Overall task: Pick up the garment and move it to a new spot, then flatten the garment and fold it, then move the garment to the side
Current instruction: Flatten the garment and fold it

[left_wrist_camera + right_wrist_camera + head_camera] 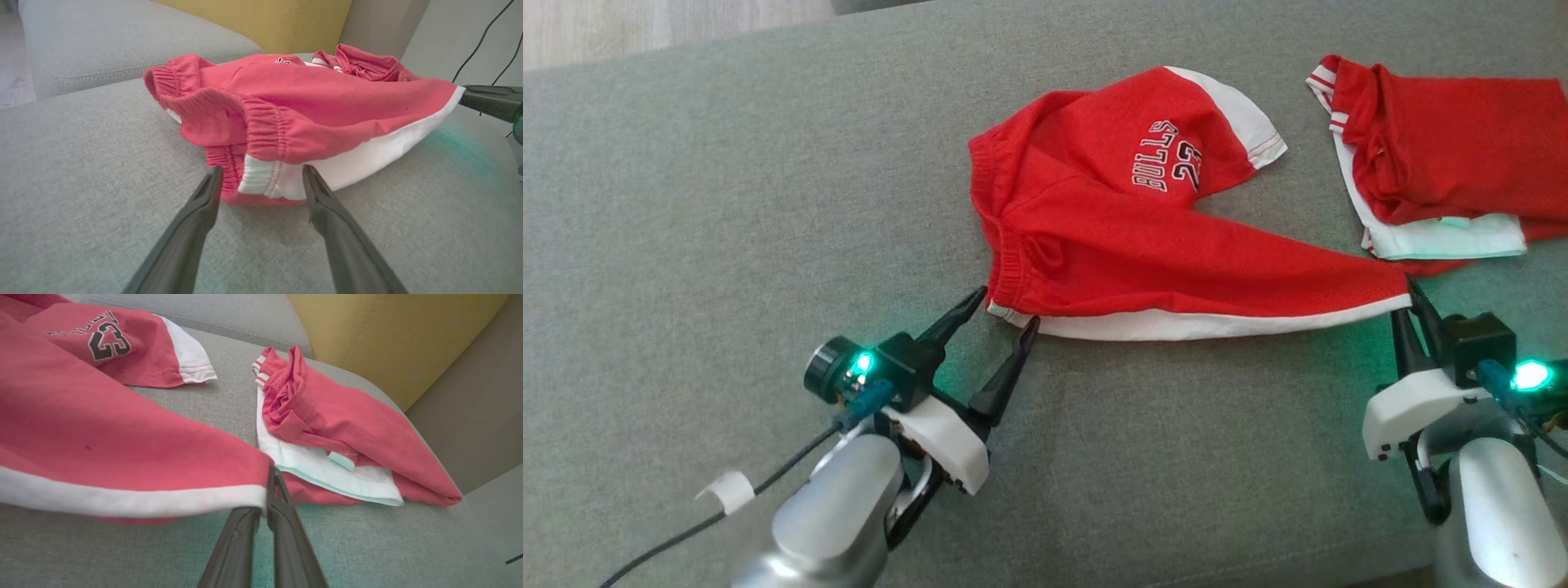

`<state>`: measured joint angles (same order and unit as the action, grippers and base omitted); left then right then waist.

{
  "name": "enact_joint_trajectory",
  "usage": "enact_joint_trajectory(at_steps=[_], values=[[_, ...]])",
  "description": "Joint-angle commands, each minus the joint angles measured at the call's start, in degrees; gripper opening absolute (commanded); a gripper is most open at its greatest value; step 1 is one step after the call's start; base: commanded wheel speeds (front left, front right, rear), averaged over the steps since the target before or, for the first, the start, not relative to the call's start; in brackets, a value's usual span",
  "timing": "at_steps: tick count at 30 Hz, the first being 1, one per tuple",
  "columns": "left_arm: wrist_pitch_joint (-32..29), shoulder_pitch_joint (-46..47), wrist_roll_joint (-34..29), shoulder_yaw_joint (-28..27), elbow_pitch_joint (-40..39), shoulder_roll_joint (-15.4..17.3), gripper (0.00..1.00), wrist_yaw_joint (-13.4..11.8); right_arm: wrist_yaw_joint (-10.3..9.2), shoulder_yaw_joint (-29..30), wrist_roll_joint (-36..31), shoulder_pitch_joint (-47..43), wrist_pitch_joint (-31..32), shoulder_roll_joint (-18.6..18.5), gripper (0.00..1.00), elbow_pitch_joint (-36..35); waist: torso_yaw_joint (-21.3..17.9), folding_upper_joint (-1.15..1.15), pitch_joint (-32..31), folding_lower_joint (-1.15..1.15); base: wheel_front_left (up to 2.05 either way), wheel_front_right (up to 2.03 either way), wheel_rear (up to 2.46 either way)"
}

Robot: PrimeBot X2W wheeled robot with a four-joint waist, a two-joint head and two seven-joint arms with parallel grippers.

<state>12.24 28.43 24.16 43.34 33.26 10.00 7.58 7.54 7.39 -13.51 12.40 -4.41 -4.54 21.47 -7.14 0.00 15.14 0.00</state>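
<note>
The garment (1127, 220) is a pair of red shorts with white trim and black lettering, spread on the grey sofa cushion (727, 204). My left gripper (1006, 304) stands open at its waistband corner (261, 179), one finger on each side of the white-striped edge. My right gripper (1406, 300) is shut on the garment's white-hemmed leg corner (257, 496), which it holds slightly raised off the cushion. In the left wrist view the right gripper's fingers (490, 102) show at the far right end of the hem.
A second red and white garment (1437, 155), folded, lies at the right end of the cushion (327, 449). A yellow cushion (392, 339) stands behind it. A black cable (711, 510) trails from my left wrist. Wooden floor (645, 24) shows beyond the sofa's far edge.
</note>
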Motion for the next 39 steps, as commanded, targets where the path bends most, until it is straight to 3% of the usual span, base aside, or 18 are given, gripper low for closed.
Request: enact_joint_trajectory(at_steps=[1, 3, 4, 5, 6, 17, 22, 32, 39], values=[[0.7, 2.5, 0.3, -1.2, -1.1, 1.1, 1.00, -0.1, -0.05, -1.5, 0.3, 1.7, -0.8, -0.4, 0.00, -1.2, 0.0, 0.00, 0.1, 0.00, 0.00, 0.00, 0.00], [1.1, 2.9, 0.9, -0.6, -0.7, 1.3, 0.96, -0.1, -0.05, -1.7, 0.3, 2.0, -0.9, -0.4, 0.00, -0.9, -0.1, 0.00, 0.0, 0.00, 0.00, 0.00, 0.00], [1.2, 3.1, 1.1, -0.2, -0.6, 1.3, 0.74, -0.1, -0.05, -1.7, 0.2, 2.0, -1.0, -0.3, 0.00, -0.8, -0.1, 0.00, 0.0, 0.00, 0.00, 0.00, 0.00], [1.4, 3.2, 1.3, 0.1, -0.5, 1.4, 0.25, -0.1, -0.05, -1.8, 0.2, 2.0, -1.1, -0.3, 0.00, -0.7, -0.1, 0.00, -0.1, 0.00, 0.00, 0.00, 0.00], [1.5, 3.4, 1.5, 0.5, -0.5, 1.4, 0.00, -0.1, -0.05, -1.8, 0.2, 2.0, -1.1, -0.3, 0.00, -0.5, -0.1, 0.00, -0.1, 0.00, 0.00, 0.00, 0.00], [2.6, 3.7, 2.2, -0.4, -4.1, 3.2, 0.00, -0.1, -0.05, -2.8, 0.6, 3.2, -3.1, -2.1, 0.00, -1.7, 0.9, 0.00, -3.7, 0.00, 0.00, 0.00, 0.00], [2.6, 5.8, 2.0, -2.3, -8.9, 5.8, 0.00, -0.3, -0.05, -5.1, 2.8, 6.1, -3.4, -4.3, 0.00, -4.8, 1.4, 0.00, -5.7, 0.00, 0.00, 0.00, 0.00], [-5.6, 18.4, 3.2, -7.1, -18.6, 13.1, 0.00, -0.3, -0.05, -14.4, 9.0, 21.3, 0.9, -11.6, 0.00, -11.6, 1.8, 0.00, -9.5, 0.00, 0.00, 0.00, 0.00], [-9.4, 24.6, 4.2, -10.5, -20.8, 15.3, 0.00, -1.6, -0.05, -18.2, 11.7, 30.6, 1.6, -12.3, 0.00, -12.1, 1.8, 0.00, -12.2, 0.00, 0.00, 0.00, 0.00]])
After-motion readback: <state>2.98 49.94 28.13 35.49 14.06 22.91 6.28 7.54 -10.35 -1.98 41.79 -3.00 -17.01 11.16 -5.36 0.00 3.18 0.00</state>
